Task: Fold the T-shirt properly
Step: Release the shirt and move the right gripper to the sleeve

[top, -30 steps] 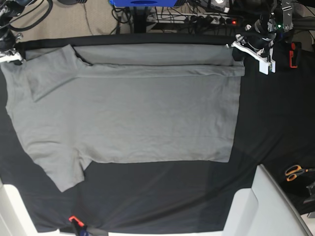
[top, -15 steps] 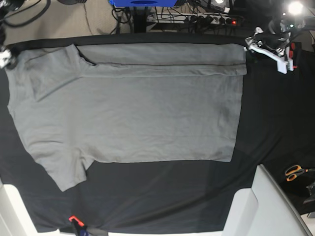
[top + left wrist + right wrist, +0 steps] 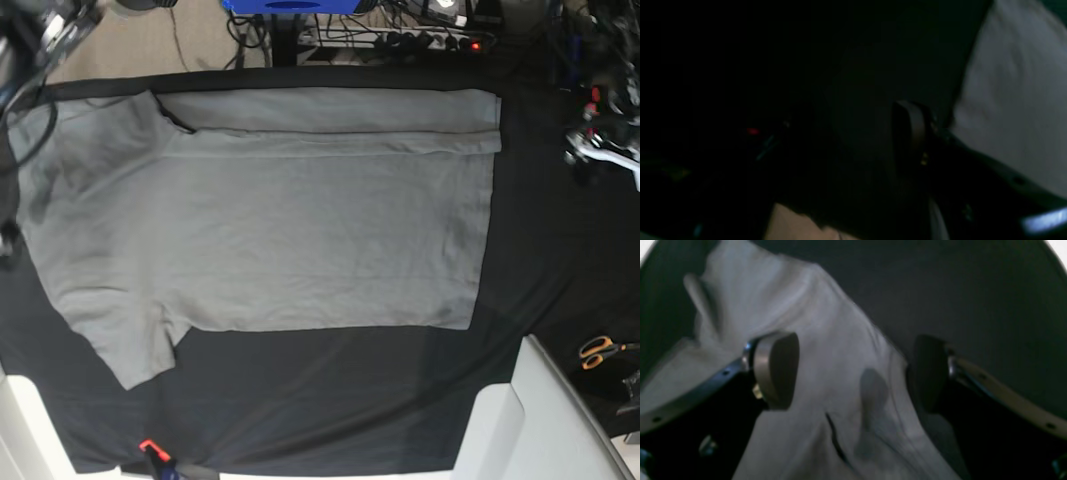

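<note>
The T-shirt (image 3: 270, 230) lies flat on the black cloth sheet (image 3: 540, 290) that covers the counter, its far long edge folded over toward the middle into a narrow band, one short sleeve sticking out at its near left corner. The right gripper (image 3: 853, 373) moves well above the T-shirt's grey cloth with jaws spread wide and nothing between them. The left gripper (image 3: 603, 150) sits off the T-shirt's right edge over the sheet; its wrist view is too dark to tell how far its jaws are apart. Orange-handled scissors (image 3: 600, 351) lie well right of the T-shirt.
</note>
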You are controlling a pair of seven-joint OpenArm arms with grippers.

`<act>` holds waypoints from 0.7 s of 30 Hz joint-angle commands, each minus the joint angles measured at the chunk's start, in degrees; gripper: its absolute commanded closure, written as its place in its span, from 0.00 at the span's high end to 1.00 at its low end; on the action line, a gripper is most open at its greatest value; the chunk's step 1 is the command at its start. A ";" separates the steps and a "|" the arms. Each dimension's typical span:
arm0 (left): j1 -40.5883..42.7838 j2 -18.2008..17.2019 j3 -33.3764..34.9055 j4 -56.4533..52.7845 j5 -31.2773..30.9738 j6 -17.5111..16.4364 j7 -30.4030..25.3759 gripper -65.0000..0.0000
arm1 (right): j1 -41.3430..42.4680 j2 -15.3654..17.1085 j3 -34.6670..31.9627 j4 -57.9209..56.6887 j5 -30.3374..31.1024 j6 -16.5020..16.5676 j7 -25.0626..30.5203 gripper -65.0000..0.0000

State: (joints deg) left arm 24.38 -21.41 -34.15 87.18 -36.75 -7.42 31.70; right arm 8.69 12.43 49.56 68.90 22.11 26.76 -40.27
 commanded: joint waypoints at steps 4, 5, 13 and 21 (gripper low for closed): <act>-0.07 -1.93 -0.18 0.96 -0.57 -0.80 -0.54 0.56 | 9.64 7.93 -7.14 -16.55 0.88 -0.08 9.99 0.77; 0.10 -2.02 -0.18 1.40 -0.57 -0.80 -0.54 0.56 | 12.02 9.60 -9.34 -21.74 0.88 -0.08 12.80 0.77; 1.60 -1.76 -0.62 4.38 -0.65 -0.80 -0.63 0.55 | 25.03 16.54 -22.79 -55.85 0.88 -0.43 34.51 0.78; 1.60 -1.58 -0.44 4.38 -0.65 -0.80 -0.63 0.55 | 22.56 14.52 -29.56 -60.07 0.88 -0.61 40.14 0.77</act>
State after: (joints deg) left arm 25.91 -21.96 -34.20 90.50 -36.91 -8.12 32.38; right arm 29.85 25.80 20.05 8.03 22.48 25.80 -1.37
